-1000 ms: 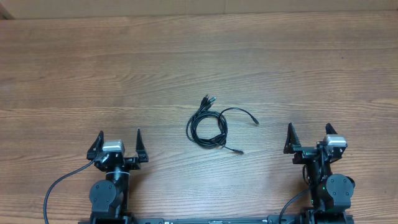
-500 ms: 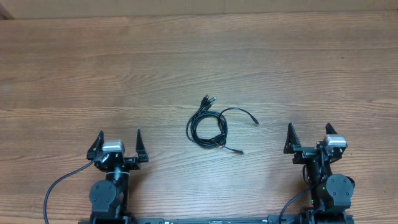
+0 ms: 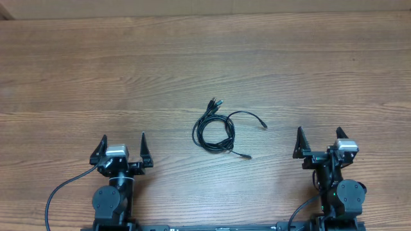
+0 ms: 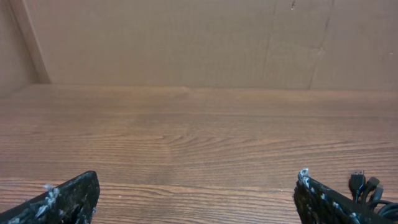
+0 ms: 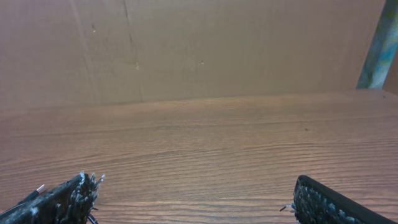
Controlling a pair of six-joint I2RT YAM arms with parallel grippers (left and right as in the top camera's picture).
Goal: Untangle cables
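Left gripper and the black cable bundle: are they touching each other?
Apart. The overhead view shows a wide strip of bare wooden table between the open left gripper and the cable bundle.

The table [image 3: 77, 64] is brown wood with long lines running side to side, and it fills almost the whole view from above. At its far edge stands a plain tan wall [image 4: 161, 37] with a few thin lines on it. On the right is one gray-green pole [image 5: 377, 43]. The light is soft and even.

Matt grained wood table [image 3: 96, 70]; glossy black cables [image 3: 215, 131] (plastic-looking sheath).
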